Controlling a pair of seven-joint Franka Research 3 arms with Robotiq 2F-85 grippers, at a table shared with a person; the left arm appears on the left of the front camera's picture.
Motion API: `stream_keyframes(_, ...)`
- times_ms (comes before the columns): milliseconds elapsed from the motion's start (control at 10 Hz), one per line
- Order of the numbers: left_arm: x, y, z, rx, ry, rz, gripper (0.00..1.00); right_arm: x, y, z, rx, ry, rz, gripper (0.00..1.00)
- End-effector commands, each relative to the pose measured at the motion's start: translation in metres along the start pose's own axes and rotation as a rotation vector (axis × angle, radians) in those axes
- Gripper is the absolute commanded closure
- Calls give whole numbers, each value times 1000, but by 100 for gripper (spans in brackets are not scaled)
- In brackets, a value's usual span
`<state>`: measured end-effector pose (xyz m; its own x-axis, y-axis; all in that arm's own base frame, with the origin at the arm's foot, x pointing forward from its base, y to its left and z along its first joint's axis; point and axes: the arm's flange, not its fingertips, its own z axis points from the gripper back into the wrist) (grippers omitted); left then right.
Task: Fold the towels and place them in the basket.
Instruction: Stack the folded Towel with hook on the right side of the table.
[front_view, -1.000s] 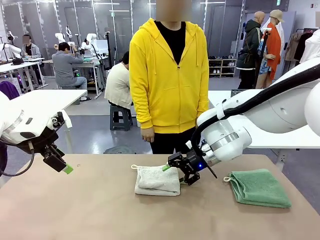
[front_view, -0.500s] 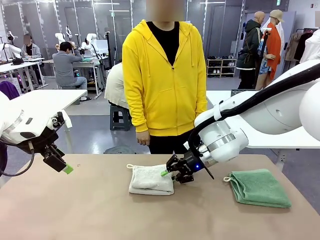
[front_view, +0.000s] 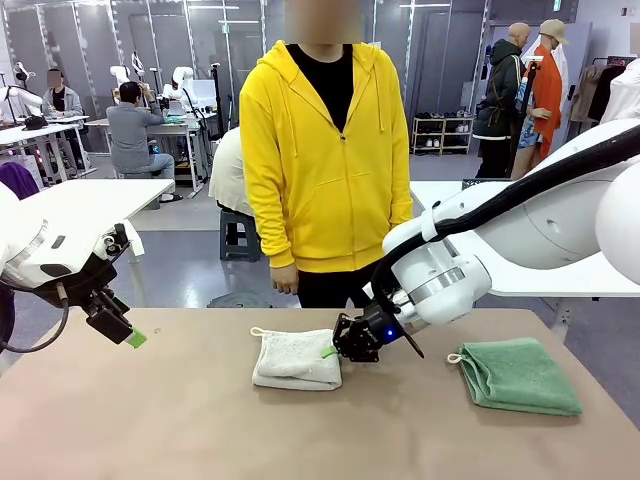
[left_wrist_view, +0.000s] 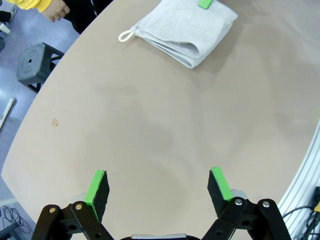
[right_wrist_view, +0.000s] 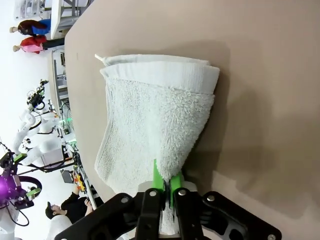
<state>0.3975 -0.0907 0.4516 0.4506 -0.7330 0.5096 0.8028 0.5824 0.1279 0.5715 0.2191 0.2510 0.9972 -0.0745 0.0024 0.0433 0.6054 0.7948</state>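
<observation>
My right hand (front_view: 333, 349) is clenched on the 3 o'clock edge of the cream towel (front_view: 295, 359) at mid-desk (front_view: 150, 420), my left hand (left_wrist_view: 157, 187) released at 9 o'clock; pinching one layer could unravel the fold.

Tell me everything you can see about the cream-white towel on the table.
The cream-white towel is a small terry-cloth piece with a looped, fluffy pile, folded into a compact layered rectangle whose stacked edges show in the right wrist view. A thin white loop sticks out from its corner on the robot's left, toward the person. It lies flat on the tan table, a little left of centre, in front of the person in the yellow hoodie. The right end effector, its green pads shut, pinches the towel's right edge.
</observation>
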Motion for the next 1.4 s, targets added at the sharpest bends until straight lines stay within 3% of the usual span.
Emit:
stream_keyframes(0,1,-1,1,16,11,6,0,-6,11,3,-21,-30,-54,100)
stream_keyframes(700,1,-1,1,16,11,6,0,-1,3,0,-5,-6,-10,100)
stream_keyframes(800,1,-1,1,16,11,6,0,-1,6,0,-9,-8,-31,95)
stream_keyframes(1000,1,-1,1,16,11,6,0,-10,25,44,-18,9,60,95)
stream_keyframes(1300,1,-1,1,16,11,6,0,-14,27,111,-174,-39,177,95)
